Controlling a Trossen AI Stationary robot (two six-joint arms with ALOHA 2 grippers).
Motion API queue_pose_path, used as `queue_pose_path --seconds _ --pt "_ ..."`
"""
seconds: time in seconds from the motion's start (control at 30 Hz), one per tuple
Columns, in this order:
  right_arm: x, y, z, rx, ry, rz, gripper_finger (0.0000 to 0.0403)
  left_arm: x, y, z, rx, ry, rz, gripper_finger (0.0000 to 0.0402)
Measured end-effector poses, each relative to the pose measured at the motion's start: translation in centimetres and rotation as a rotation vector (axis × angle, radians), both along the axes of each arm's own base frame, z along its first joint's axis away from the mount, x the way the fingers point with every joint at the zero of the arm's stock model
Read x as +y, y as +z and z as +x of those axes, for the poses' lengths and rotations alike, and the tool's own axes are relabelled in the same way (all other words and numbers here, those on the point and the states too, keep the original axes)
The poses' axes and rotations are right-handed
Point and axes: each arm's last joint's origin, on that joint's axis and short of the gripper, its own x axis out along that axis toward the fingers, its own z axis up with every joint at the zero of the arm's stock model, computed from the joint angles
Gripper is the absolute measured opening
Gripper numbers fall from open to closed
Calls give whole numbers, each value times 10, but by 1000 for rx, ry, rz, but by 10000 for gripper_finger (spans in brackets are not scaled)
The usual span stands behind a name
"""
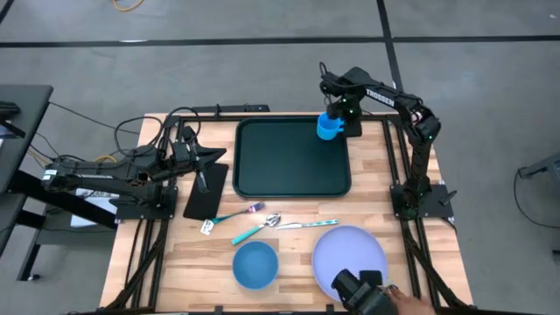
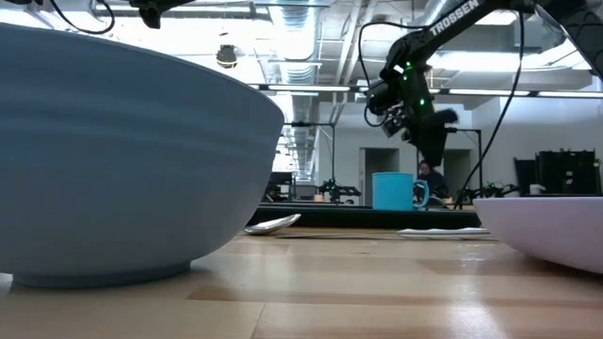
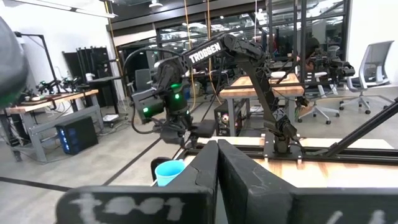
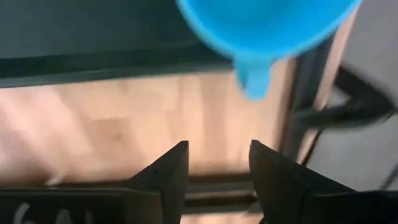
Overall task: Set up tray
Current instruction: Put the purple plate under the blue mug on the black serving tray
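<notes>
My right gripper (image 4: 214, 155) hovers w/ fingers apart, free of the blue plastic mug (image 1: 328, 128) standing in the dark green rectangular tray (image 1: 289, 162) corner; left gripper (image 1: 199, 166) rests closed aside.

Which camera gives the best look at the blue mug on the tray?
The high view: the blue mug shows whole in the far right corner of the tray, beside the right end effector. The low view shows it small and distant, the left wrist only its upper part, the right wrist a blurred partial body with handle.

Grey concrete floor (image 1: 262, 22), ceiling strip lights (image 2: 311, 42), office chair (image 3: 373, 62)
</notes>
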Motion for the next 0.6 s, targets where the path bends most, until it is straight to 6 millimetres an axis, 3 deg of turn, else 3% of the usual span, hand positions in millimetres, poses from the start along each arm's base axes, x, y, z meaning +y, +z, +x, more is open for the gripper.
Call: queue_pose_path --seconds 0.3,0.47,0.6 --pt "23 28 -23 -75 -293 86 151 0 0 0 -11 -7 -32 0" --pt "51 38 -43 -236 -363 104 141 -2 0 1 -17 -72 -48 0" --pt "83 26 -56 -335 -327 80 131 -4 1 1 -21 -150 -47 0"
